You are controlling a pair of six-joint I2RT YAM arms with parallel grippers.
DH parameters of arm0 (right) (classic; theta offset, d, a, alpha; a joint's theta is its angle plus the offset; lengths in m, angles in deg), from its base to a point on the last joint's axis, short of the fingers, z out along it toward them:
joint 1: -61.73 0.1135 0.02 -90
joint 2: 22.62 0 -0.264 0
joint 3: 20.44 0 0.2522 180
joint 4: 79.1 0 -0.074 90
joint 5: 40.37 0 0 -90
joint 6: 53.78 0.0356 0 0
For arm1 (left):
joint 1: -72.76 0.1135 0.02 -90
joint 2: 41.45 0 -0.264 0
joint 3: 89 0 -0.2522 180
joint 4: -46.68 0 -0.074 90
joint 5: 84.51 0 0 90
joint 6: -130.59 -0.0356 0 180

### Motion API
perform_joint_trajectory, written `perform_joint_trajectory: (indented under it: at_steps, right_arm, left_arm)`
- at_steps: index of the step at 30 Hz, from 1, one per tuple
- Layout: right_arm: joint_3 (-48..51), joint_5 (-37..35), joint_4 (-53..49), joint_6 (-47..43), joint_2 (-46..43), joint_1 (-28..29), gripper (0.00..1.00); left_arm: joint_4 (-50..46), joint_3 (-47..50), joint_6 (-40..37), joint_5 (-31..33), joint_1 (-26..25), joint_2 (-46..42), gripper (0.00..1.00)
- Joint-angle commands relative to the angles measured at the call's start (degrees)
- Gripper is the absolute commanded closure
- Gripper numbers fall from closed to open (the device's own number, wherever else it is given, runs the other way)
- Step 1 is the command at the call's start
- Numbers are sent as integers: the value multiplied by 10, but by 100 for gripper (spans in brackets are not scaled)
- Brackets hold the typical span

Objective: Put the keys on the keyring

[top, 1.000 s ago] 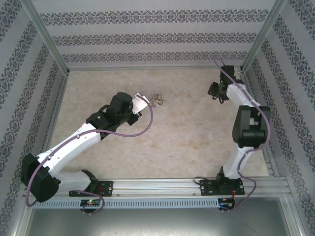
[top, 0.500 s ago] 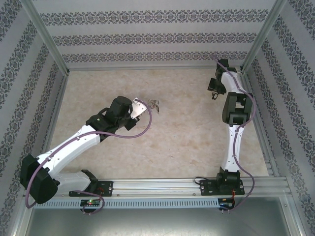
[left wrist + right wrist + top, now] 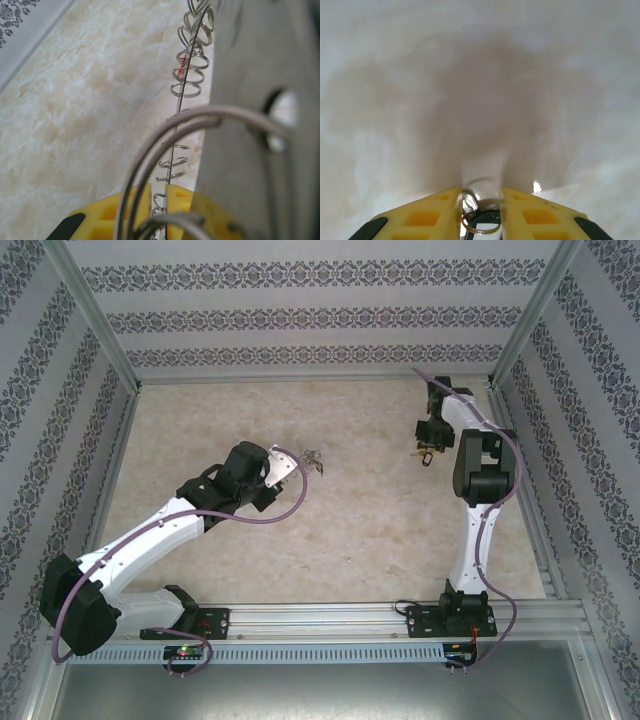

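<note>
**Left gripper (image 3: 159, 200) is clamping the keyring (image 3: 189, 75) over mid-table (image 3: 370, 525); right gripper (image 3: 481, 212) is straddling a loose key (image 3: 479, 224) near the far right edge.**

The left jaws are pinching the ring's thin wire, already fringed with small loops, one showing red. The right jaws are standing narrowly apart around a small ring-ended piece, though whether they are gripping it is unclear. Threading that key is, judging from this, what remains. Blur is hiding its shape, and the frame is cutting off the keyring's lower arc.
</note>
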State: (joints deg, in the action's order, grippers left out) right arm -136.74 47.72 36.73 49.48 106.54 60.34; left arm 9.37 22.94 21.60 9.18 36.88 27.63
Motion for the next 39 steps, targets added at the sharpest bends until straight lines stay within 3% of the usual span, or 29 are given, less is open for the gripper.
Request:
perform_joint_trajectory:
  at_steps: [1,12,18,22,26,34,39]
  right_arm:
    - [75,6,4,-2,-70,31,73]
    - [294,6,52,28,-230,143,70]
    - [292,-52,66,-14,-292,124,60]
    - [251,-34,73,-133,-259,81,59]
    - [233,-14,82,-245,-215,78,59]
    - [193,-51,55,-306,-146,68,58]
    - [158,-43,41,-298,-112,46,58]
  left_arm:
    - [40,8,16,-10,5,-20,100]
    - [57,22,33,-33,5,-20,100]
    - [58,29,27,-35,5,-26,100]
    - [55,28,27,-36,5,-30,100]
    - [52,31,29,-35,5,-38,100]
    - [37,42,27,-32,5,-52,100]
    - [23,33,25,-32,5,-57,100]
